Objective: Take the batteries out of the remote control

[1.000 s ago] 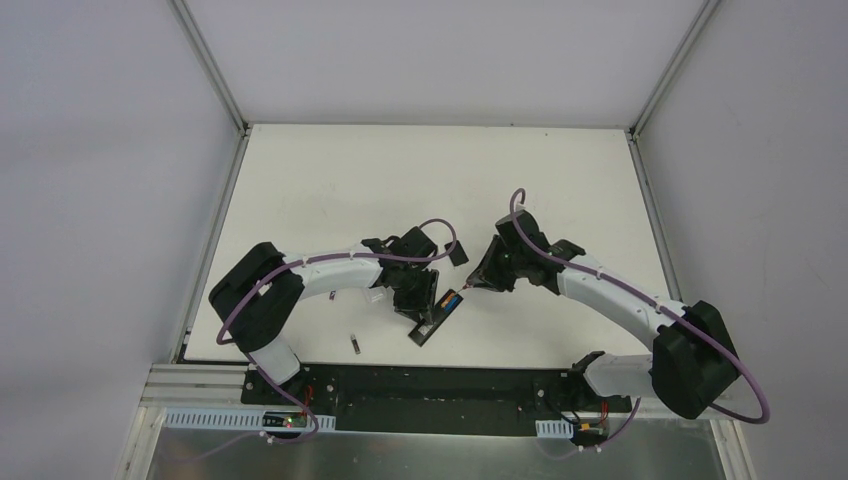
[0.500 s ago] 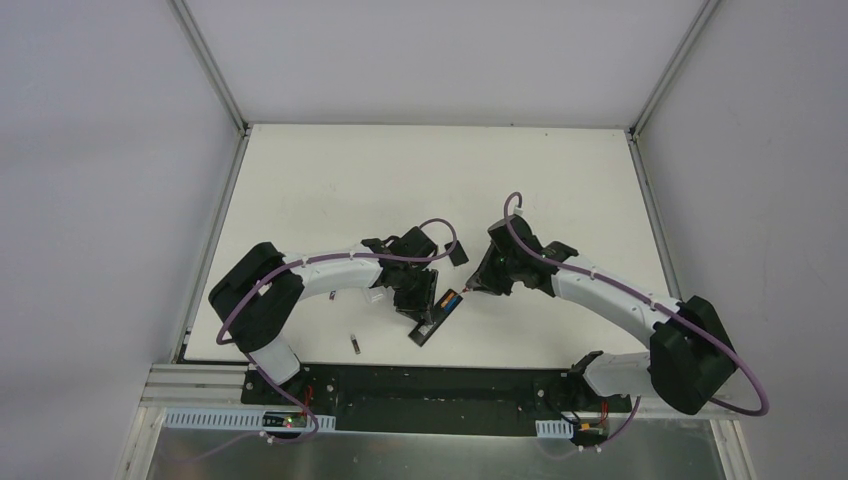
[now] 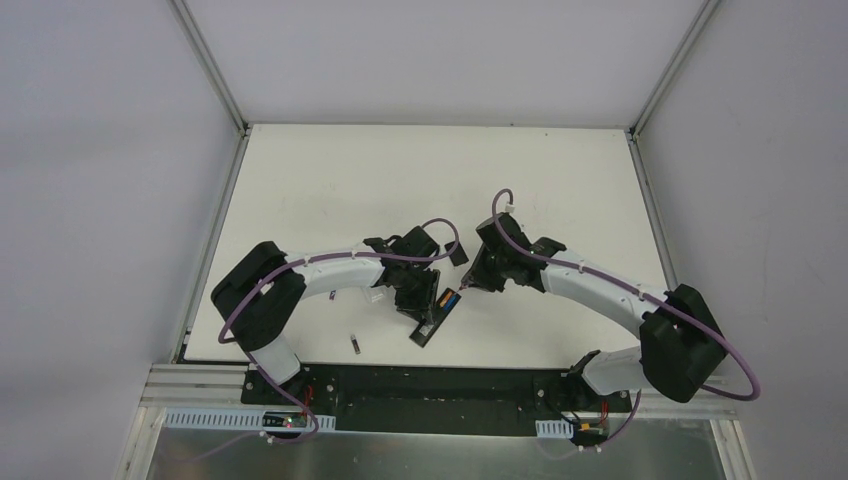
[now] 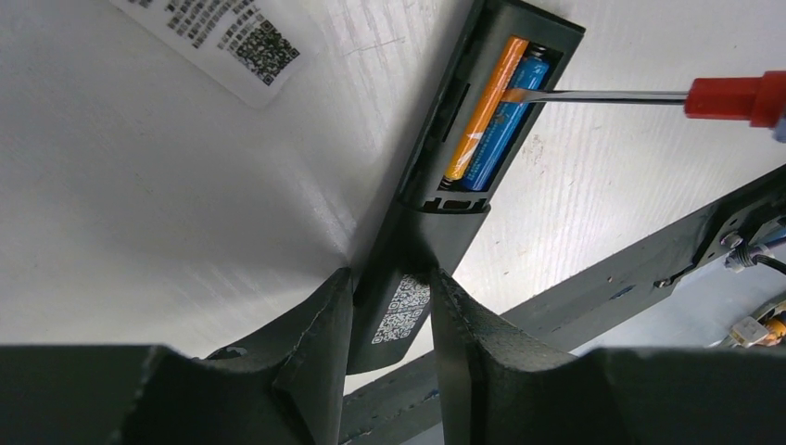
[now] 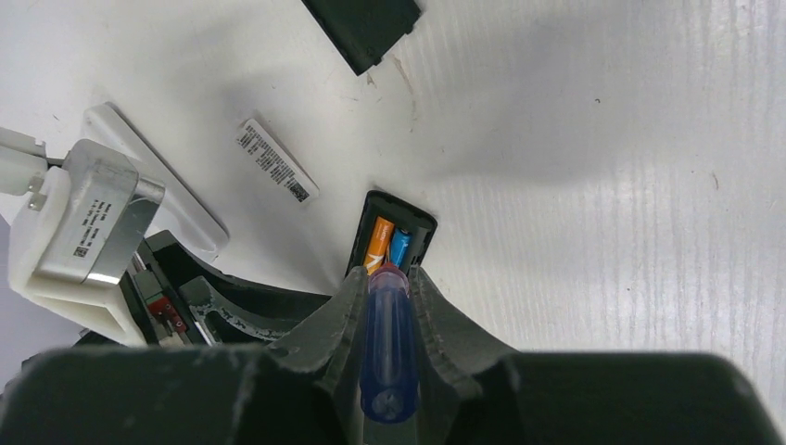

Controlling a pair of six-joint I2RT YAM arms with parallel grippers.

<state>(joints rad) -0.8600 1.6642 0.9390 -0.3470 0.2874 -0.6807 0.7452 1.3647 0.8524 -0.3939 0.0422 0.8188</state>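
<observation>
While the left gripper [image 4: 389, 286], clamped on the remote control [image 4: 419, 239], steadies it at centre frame, the right gripper [image 5: 387, 278], closed on a screwdriver [image 5: 387, 357], sets its tip against the batteries [image 4: 493, 116] in the open compartment [image 4: 449, 104], apparently to pry them out.

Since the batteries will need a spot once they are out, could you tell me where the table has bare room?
The far half of the table, from both arms to the back edge, is bare. It is crowded near the centre around the remote: the left gripper, the right gripper with the screwdriver, the cover, and one battery by the front edge.
</observation>
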